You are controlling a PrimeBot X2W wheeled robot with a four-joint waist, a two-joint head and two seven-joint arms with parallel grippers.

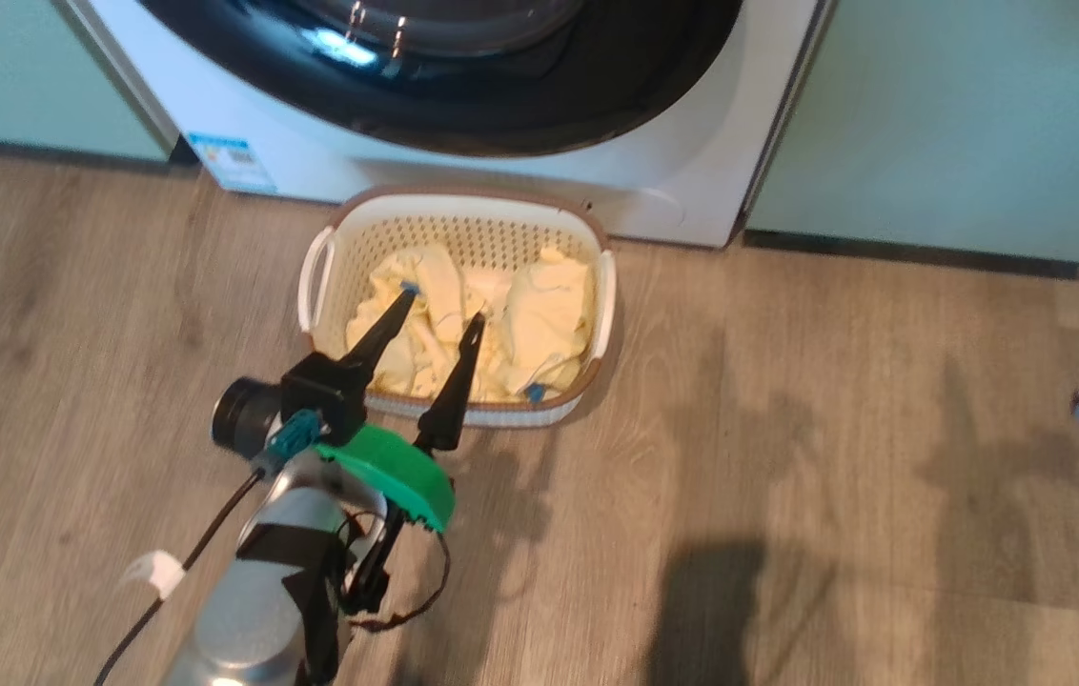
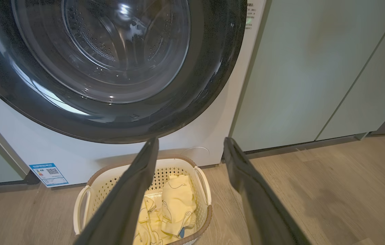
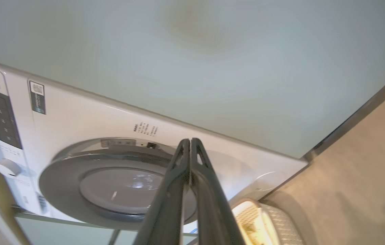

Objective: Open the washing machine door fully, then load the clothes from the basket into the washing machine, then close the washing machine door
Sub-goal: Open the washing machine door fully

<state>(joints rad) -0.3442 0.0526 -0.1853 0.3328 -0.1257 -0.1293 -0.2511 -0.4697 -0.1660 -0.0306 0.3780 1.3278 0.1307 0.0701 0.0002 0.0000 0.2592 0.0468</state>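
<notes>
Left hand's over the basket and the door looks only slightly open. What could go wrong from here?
1. The washing machine door looks only slightly open, yet the open left hand is over the clothes in the basket. A grab now would likely have nowhere to go.
2. The right hand is shut and empty. Closed fingers may slip off that glossy door.
3. The basket sits close under the door, so a reach could nudge it.

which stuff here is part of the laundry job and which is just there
Job: washing machine, washing machine door, basket, clothes.
Just there: pale green cabinet panels, wooden floor.
</notes>
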